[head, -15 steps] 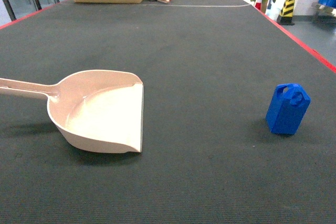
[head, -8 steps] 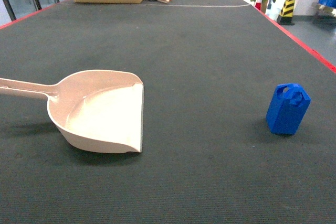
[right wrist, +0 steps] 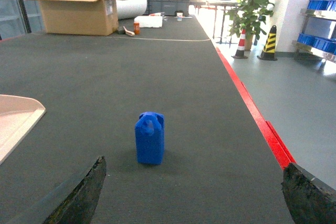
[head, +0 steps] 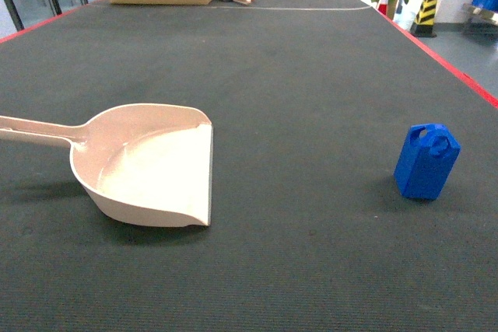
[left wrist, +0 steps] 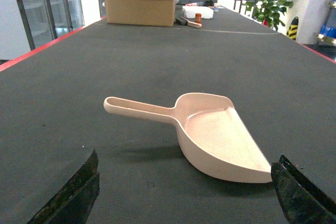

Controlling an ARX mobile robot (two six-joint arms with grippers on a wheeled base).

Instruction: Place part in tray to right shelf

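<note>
We see the part (head: 426,161), a small bright blue jerrycan-shaped block, standing upright on the dark ribbed mat (head: 296,75) at about three o'clock in the head view, its looped handle on top; the tray (head: 152,165), a cream dustpan-shaped scoop, lies well apart from it at about nine o'clock, its flat front lip turned toward the part and its long handle running off the left edge. From the left wrist we look down on the tray between the two dark fingertips of the left gripper (left wrist: 184,190), which stand wide apart and hold nothing; one fingertip (left wrist: 71,195) sits at seven o'clock, the other at five. The right gripper (right wrist: 191,192) is likewise spread, its fingers at the lower corners with the part standing ahead between them, untouched. At the far end of the mat sits an open cardboard box (right wrist: 73,11); it bears dark printing, too small for us to read. A potted plant (right wrist: 253,3) and a yellow-and-black striped bollard (right wrist: 270,42) stand at two o'clock beyond the mat's red edge (right wrist: 252,111); a metal shelf with blue crates (right wrist: 317,40) shows at far right.
</note>
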